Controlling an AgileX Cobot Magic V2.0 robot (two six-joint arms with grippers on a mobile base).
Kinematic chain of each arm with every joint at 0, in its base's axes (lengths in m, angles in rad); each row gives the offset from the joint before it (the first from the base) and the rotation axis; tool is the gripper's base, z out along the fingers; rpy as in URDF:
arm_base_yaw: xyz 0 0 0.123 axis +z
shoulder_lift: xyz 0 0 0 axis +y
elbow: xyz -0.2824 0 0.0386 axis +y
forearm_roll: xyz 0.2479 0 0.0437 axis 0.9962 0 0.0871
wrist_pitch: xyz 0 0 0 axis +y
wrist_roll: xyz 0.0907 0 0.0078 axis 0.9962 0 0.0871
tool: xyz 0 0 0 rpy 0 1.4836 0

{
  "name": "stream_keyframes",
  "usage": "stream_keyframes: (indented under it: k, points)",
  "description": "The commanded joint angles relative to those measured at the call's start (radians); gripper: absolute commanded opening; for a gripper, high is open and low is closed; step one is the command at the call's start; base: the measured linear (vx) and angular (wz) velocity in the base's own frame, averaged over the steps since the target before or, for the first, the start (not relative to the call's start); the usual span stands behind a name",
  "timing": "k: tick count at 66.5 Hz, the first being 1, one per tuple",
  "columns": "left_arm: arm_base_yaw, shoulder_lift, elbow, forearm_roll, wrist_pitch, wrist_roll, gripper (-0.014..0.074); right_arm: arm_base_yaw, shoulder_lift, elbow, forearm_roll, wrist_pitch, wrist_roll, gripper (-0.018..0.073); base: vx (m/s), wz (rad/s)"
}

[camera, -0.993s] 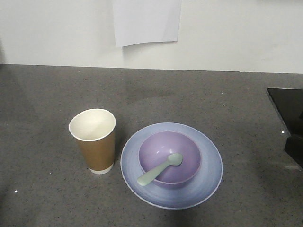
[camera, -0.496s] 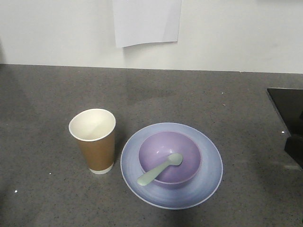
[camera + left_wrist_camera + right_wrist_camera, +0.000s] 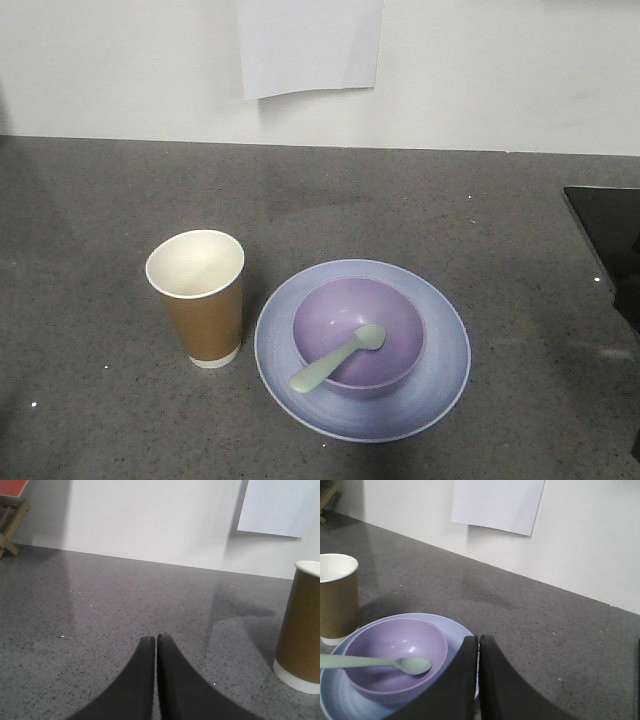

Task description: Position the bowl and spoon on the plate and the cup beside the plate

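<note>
Around: a white paper sheet hangs on the wall behind the grey table; a black slab lies at the table's right edge.
Change: the dark shape at the right edge has shifted a little.
Plate: near the front edge, carrying the bowl; the spoon leans over the bowl's rim.
Cup: upright, just left of the plate.
Left hand: fingers pressed together, empty, cup to its right.
Right hand: fingers together, empty, beside the plate's right rim.

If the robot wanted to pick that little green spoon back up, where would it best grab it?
Probably by the handle end of the spoon. Its head lies inside the bowl, but the flat handle sticks out over the bowl's rim above the plate, on the side nearer the cup. With nothing beneath the end, a gripper could come down from above and close on the handle's two narrow edges.
</note>
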Motion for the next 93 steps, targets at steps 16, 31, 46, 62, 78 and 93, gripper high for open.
stream_keyframes:
  k: [16,31,46,62,78,93]
  points:
    - [-0.006,-0.015,0.021,-0.001,-0.076,-0.010,-0.0006,-0.154,-0.171,0.272,-0.034,-0.273,0.221,-0.0004,0.00,0.00]
    - [-0.006,-0.015,0.021,-0.001,-0.076,-0.010,-0.0006,-0.242,-0.288,0.380,-0.073,-0.274,0.295,-0.0004,0.00,0.00]
    - [-0.006,-0.015,0.021,-0.001,-0.076,-0.010,-0.0006,-0.258,-0.363,0.469,-0.254,-0.300,0.510,-0.0004,0.00,0.00]
    - [-0.006,-0.015,0.021,-0.001,-0.076,-0.010,-0.0006,-0.258,-0.421,0.559,-0.466,-0.466,0.722,-0.0004,0.00,0.00]
    - [-0.006,-0.015,0.021,-0.001,-0.076,-0.010,-0.0006,-0.258,-0.488,0.572,-0.527,-0.477,0.764,-0.0004,0.00,0.00]
    - [-0.006,-0.015,0.021,-0.001,-0.076,-0.010,-0.0006,-0.261,-0.486,0.572,-0.528,-0.469,0.757,-0.0004,0.00,0.00]
